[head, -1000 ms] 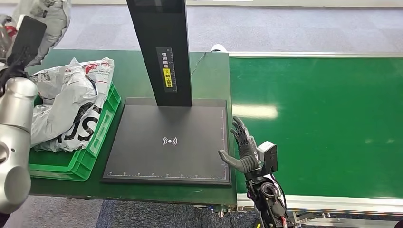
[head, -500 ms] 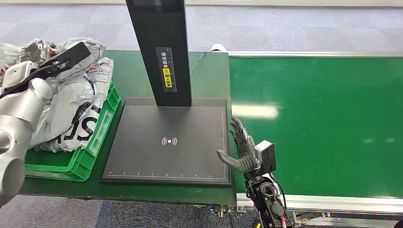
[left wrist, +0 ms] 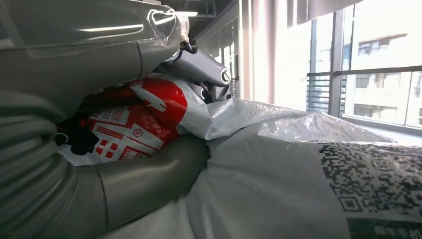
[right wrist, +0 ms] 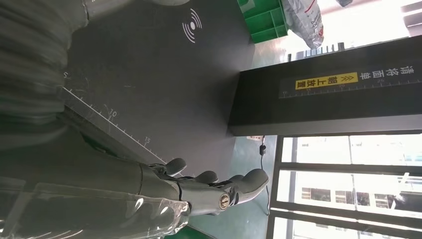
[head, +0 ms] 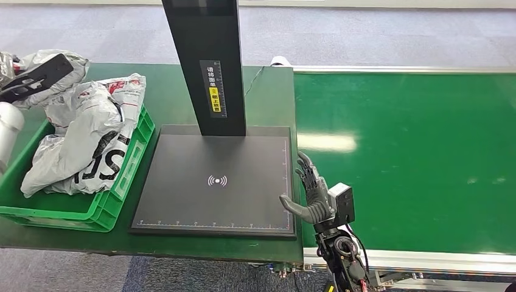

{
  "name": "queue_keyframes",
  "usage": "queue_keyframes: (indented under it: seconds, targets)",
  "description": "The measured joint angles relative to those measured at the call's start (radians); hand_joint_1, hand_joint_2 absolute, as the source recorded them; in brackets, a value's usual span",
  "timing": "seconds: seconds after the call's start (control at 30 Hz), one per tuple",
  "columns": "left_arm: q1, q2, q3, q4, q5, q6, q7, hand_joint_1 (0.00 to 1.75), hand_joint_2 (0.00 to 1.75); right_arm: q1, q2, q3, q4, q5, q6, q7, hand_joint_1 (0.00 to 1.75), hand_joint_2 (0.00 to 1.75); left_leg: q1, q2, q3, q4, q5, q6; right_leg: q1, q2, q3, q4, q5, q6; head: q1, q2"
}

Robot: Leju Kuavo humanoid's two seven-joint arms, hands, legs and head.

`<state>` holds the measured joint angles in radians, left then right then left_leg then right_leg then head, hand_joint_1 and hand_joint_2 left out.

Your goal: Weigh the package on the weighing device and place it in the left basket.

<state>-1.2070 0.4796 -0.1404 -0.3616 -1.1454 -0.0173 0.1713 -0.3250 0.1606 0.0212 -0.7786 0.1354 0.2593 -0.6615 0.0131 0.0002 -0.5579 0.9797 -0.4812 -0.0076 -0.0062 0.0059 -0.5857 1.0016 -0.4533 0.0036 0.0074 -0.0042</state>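
Observation:
My left hand grips a grey-white package with red print, fingers over it and thumb under it. In the head view this package hangs at the far left, over the back corner of the green basket. Other grey packages lie in the basket. The black weighing plate with its black column is bare. My right hand stands open at the plate's right edge, fingers spread, holding nothing; the right wrist view shows this hand beside the plate.
A wide green conveyor belt runs to the right of the scale. The scale and basket stand on a dark green table. Grey carpet floor lies beyond.
My left arm has swung down and out to the left, carrying the package lower over the basket's far corner. The right hand has stayed put.

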Motion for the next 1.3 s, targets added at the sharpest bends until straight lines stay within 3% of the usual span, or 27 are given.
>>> queue_keyframes:
  seconds: [0.3, 0.5, 0.57, 0.63, 0.7, 0.9, 1.13, 1.3]
  targets:
    - [0.058, -0.008, 0.036, 0.018, 0.004, 0.017, -0.006, 1.74, 1.75, 0.008, -0.002, -0.006, -0.008, 0.004, 0.0, -0.001, 0.0, 1.75, 0.0, 0.0, 0.0, 0.0, 0.0, 0.0, 0.0, 0.0, 0.0, 0.0, 0.0, 0.0, 0.0, 0.0]
    - [0.122, -0.013, 0.047, 0.029, -0.032, -0.076, -0.077, 1.7, 1.75, 0.005, -0.002, -0.008, -0.008, 0.006, 0.0, -0.001, 0.0, 1.75, 0.0, 0.0, 0.0, 0.0, 0.0, 0.0, 0.0, 0.0, 0.0, 0.0, 0.0, 0.0, 0.0, 0.0]
    - [0.138, -0.007, 0.048, 0.031, -0.057, -0.128, -0.114, 1.51, 1.75, 0.0, -0.002, -0.008, -0.007, 0.006, 0.0, -0.001, 0.0, 1.75, 0.0, 0.0, 0.0, 0.0, 0.0, 0.0, 0.0, 0.0, 0.0, 0.0, 0.0, 0.0, 0.0, 0.0]
    - [0.146, 0.002, 0.048, 0.031, -0.072, -0.156, -0.134, 0.68, 1.75, -0.007, -0.003, -0.009, -0.005, 0.007, 0.0, -0.001, 0.0, 1.75, 0.0, 0.0, 0.0, 0.0, 0.0, 0.0, 0.0, 0.0, 0.0, 0.0, 0.0, 0.0, 0.0, 0.0]
    - [0.147, 0.007, 0.048, 0.031, -0.081, -0.166, -0.138, 0.0, 1.75, -0.014, -0.003, -0.01, -0.004, 0.009, 0.0, 0.0, 0.0, 1.75, 0.0, 0.0, 0.0, 0.0, 0.0, 0.0, 0.0, 0.0, 0.0, 0.0, 0.0, 0.0, 0.0, 0.0]
    - [0.142, 0.004, 0.049, 0.028, -0.097, -0.114, -0.098, 0.0, 1.75, -0.019, -0.001, -0.011, -0.003, 0.013, -0.003, 0.003, 0.0, 1.75, 0.0, 0.0, 0.0, 0.0, 0.0, 0.0, 0.0, -0.001, 0.0, 0.0, 0.0, 0.0, 0.0, 0.0]
    - [0.14, -0.036, 0.123, -0.018, -0.014, 0.196, -0.134, 0.0, 1.75, 0.002, -0.001, -0.011, -0.013, 0.011, -0.012, 0.012, 0.0, 1.75, 0.0, 0.0, 0.0, 0.0, 0.0, 0.0, 0.0, 0.0, 0.0, 0.0, 0.0, 0.0, 0.0, 0.0]
    - [0.152, -0.058, 0.201, -0.088, 0.086, 0.359, -0.264, 0.0, 1.75, 0.011, 0.002, -0.012, -0.016, 0.008, -0.023, 0.012, 0.0, 1.75, 0.0, 0.0, 0.0, 0.0, 0.0, 0.0, 0.0, 0.001, -0.001, 0.0, 0.0, 0.0, 0.0, 0.0]
